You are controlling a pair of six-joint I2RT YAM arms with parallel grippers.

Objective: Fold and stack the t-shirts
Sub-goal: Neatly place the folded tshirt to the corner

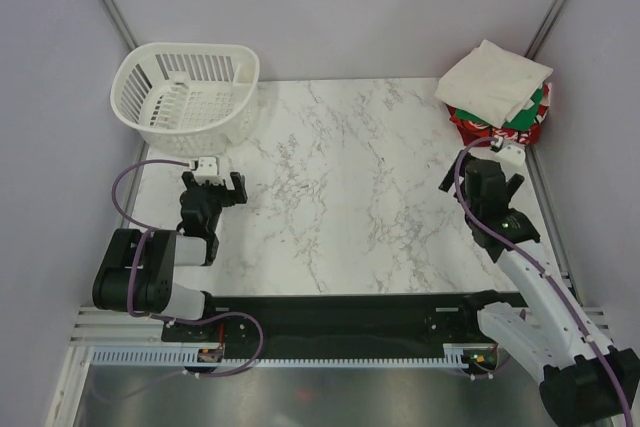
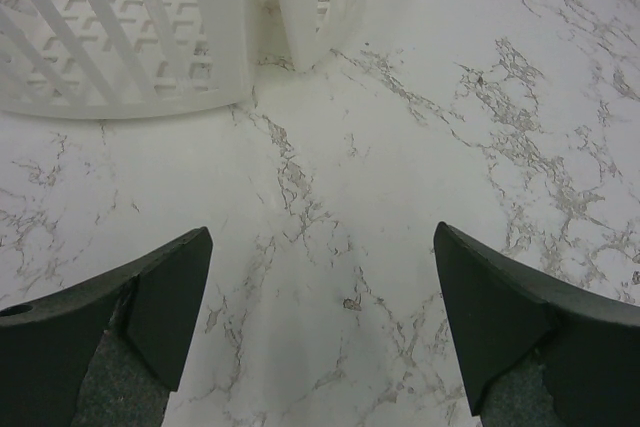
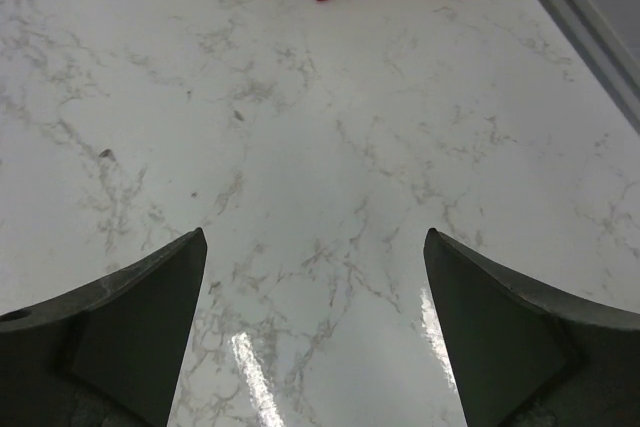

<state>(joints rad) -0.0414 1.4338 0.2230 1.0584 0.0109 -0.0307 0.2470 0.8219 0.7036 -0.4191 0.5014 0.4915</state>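
A marble table (image 1: 340, 197) fills the work cell, the left arm resting low over its near half and the right arm moving higher above it. Just ahead of the left gripper (image 1: 213, 185) and a little to its left stands a white slotted basket (image 1: 185, 97), its wall filling the top of that arm's wrist view. Close ahead of the right gripper (image 1: 492, 169), at the table's far corner on that side, lies a stack of tees: a cream t-shirt (image 1: 492, 82), folded to a rough square, sits on top, a green t-shirt (image 1: 535, 105) shows only as an edge beneath it, and a red t-shirt (image 1: 470, 125) with white lettering lies at the bottom (its hem just reaches the top of the right wrist view, apart from the fingers). Both grippers have their dark fingers spread wide with nothing between them but bare marble, and neither touches a shirt or the basket.
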